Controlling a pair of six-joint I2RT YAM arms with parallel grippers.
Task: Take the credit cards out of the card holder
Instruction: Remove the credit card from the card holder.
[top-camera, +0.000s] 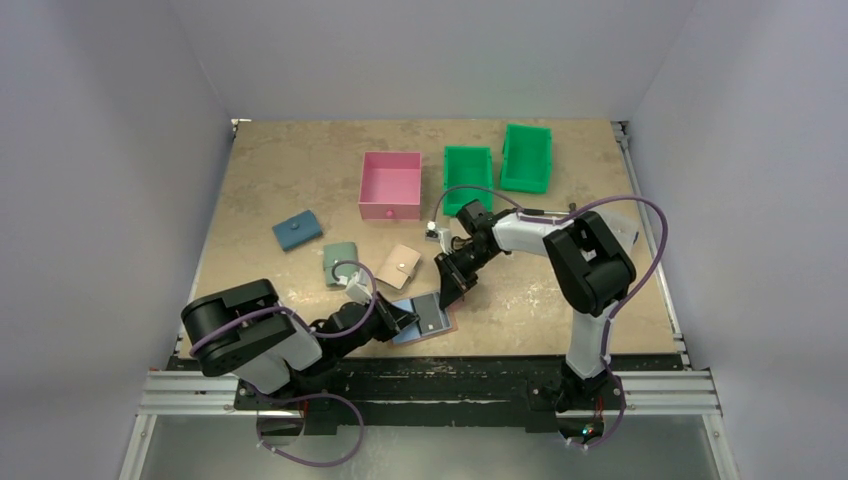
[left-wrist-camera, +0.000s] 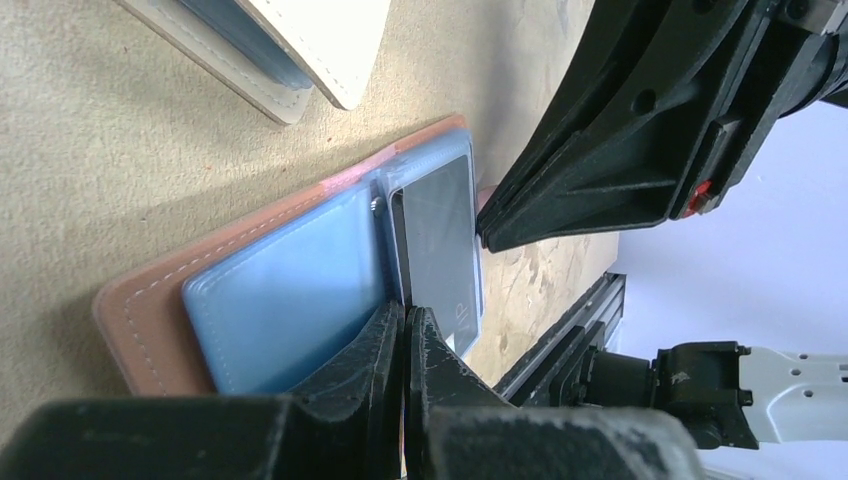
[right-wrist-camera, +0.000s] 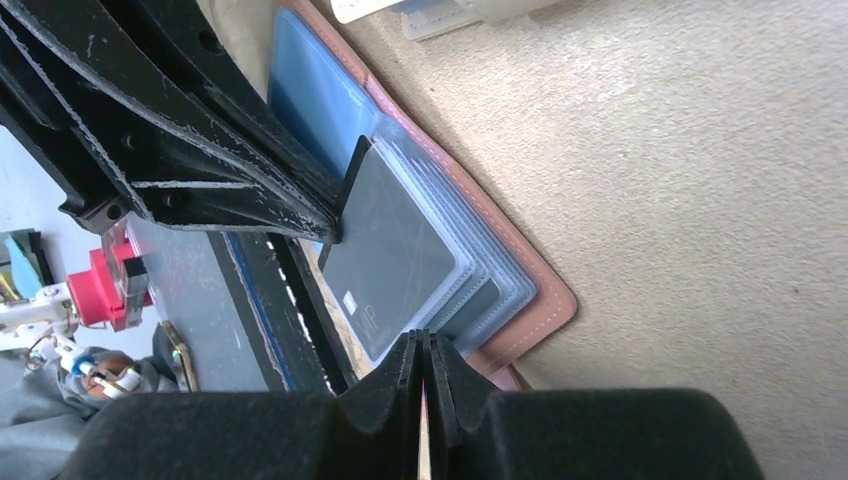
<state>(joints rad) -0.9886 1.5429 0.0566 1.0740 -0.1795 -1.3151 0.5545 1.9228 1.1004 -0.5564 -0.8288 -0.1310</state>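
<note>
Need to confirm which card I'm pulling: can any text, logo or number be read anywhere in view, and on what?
Black card: a small pale mark near one corner, too blurred to read.
Card holder: no text visible.
Nothing else in any view carries legible text.

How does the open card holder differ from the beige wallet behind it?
The card holder lies open, blue lining up, a dark card in it; the beige wallet is folded shut. The card holder sits at the near edge of the table; the beige wallet lies farther in. Both lie flat.
</note>
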